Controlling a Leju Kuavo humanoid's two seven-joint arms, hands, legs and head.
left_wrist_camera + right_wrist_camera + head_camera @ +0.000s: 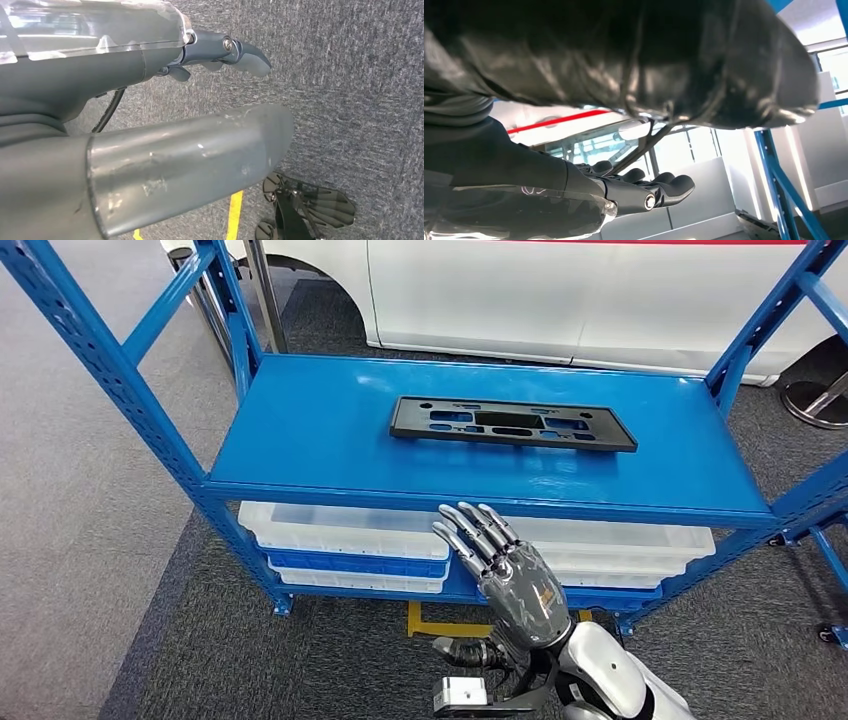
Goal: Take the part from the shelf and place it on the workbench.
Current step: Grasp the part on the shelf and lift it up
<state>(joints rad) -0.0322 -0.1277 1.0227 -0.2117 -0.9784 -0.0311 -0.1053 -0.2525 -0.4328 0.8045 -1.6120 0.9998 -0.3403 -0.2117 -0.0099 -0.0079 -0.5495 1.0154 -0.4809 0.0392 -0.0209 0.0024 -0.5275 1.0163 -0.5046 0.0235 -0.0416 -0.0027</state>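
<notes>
Right hand [510,575] hovered low in front of the shelf [300,430], fingers straight and spread, holding nothing. Beyond it, the part [512,424], a flat black plate pierced with slots, lay lengthwise on the blue top deck toward the far side, well apart from the hand. It looked rigid and light, probably plastic; judged from its thin profile, its near long edge seemed the best place to pinch it. White trays [345,530] sat on the deck below. From the left wrist, the left hand [225,55] hung over grey carpet, fingers loosely extended and empty. From the right wrist, the right hand's fingers [664,185] showed straight against bright panels.
</notes>
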